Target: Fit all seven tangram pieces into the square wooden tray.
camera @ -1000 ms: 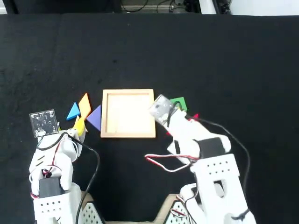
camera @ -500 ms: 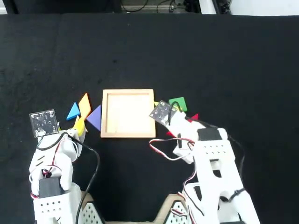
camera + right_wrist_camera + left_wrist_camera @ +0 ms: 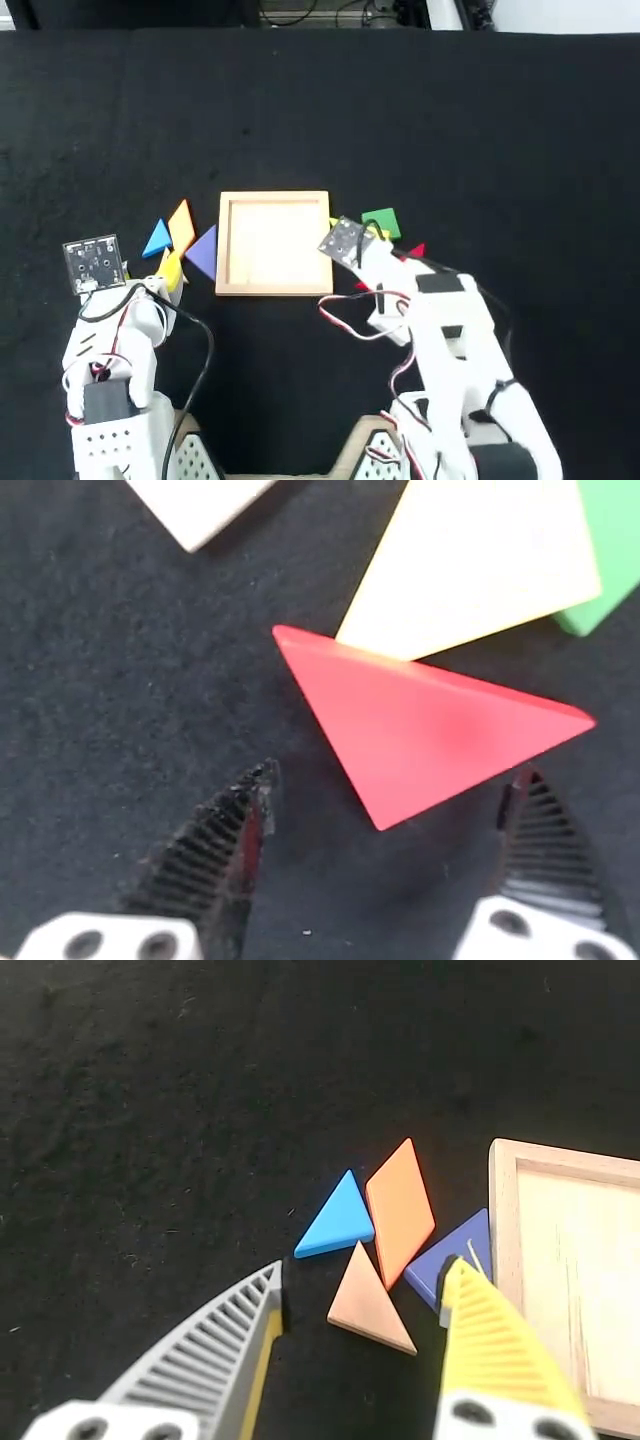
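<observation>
High view — right arm point(image 3: 440, 312) half-hides red triangle point(image 3: 416, 250).

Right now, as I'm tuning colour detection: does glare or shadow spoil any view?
High view: even light, tray floor bright, no hard shadows. Right wrist view: yellow piece glared almost white, red triangle carries a faint sheen. Left wrist view: matte cloth, orange parallelogram evenly lit.
</observation>
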